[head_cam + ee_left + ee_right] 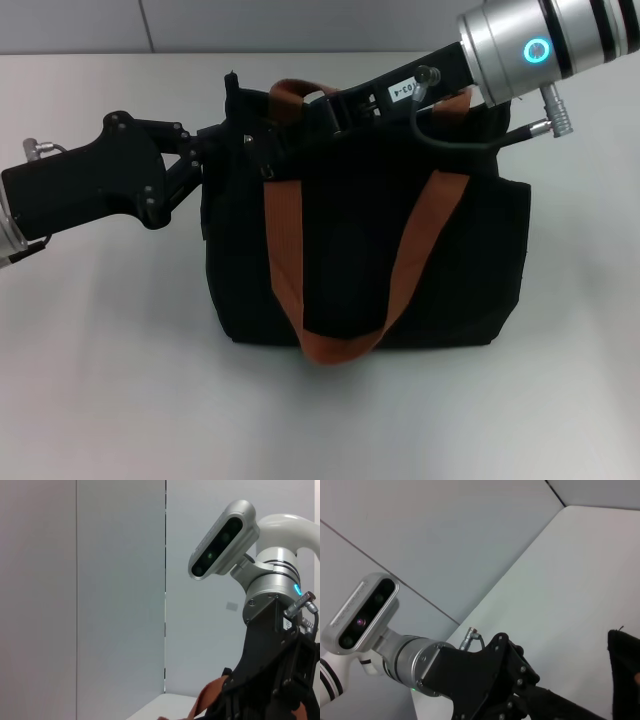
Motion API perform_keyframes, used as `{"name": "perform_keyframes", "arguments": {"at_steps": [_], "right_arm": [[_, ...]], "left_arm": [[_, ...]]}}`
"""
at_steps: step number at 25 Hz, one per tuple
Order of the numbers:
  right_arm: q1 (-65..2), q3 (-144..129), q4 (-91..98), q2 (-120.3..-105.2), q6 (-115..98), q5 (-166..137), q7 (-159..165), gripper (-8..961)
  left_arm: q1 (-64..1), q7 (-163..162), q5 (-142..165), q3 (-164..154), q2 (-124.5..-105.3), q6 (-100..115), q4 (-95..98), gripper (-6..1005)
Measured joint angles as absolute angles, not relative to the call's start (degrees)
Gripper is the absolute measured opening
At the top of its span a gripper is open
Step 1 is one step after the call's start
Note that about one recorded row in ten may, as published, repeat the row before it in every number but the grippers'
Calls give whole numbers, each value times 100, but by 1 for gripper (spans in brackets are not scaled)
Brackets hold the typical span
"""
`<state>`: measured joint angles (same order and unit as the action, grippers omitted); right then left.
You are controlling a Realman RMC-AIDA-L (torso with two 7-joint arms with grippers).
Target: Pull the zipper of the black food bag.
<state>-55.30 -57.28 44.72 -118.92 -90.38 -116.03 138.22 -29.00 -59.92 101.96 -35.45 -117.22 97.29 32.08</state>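
1. head view: on the left, the left gripper (232, 140) reaches in from the left edge over the white worktop (100, 350); its black body lies low and its tip meets the upper left corner of the black food bag (365, 270). whether it is clenched or released i cannot tell, as black fingers merge with black fabric.
2. in the middle, the black food bag stands upright on the worktop, boxy, with one orange-brown strap handle (345, 270) hanging down its front in a loop that reaches near the bag's bottom edge. a second strap (290, 92) arches over the top edge at the upper left.
3. the zipper lies somewhere along the bag's upper edge, but the arms cover that line and the pull tab cannot be made out.
4. on the right, the right gripper (300, 110) comes in from the upper right corner, its silver wrist with a lit blue ring high up, its black body stretched along the bag's top edge toward the left. its grip state cannot be told either.
5. left wrist view: the right arm's silver wrist and black gripper body, with a bit of orange strap below.
6. right wrist view: the left arm's black gripper body over the worktop, and a corner of black fabric at the edge.
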Motion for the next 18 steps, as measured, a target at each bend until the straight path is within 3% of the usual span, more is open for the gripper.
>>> {"name": "perform_keyframes", "arguments": {"at_steps": [18], "right_arm": [[-5499, -5849, 4641, -11891, -9061, -11648, 13839, 325]], "left_arm": [[-2999, -6051, 10133, -3533, -11710, 9979, 3208, 23]]}}
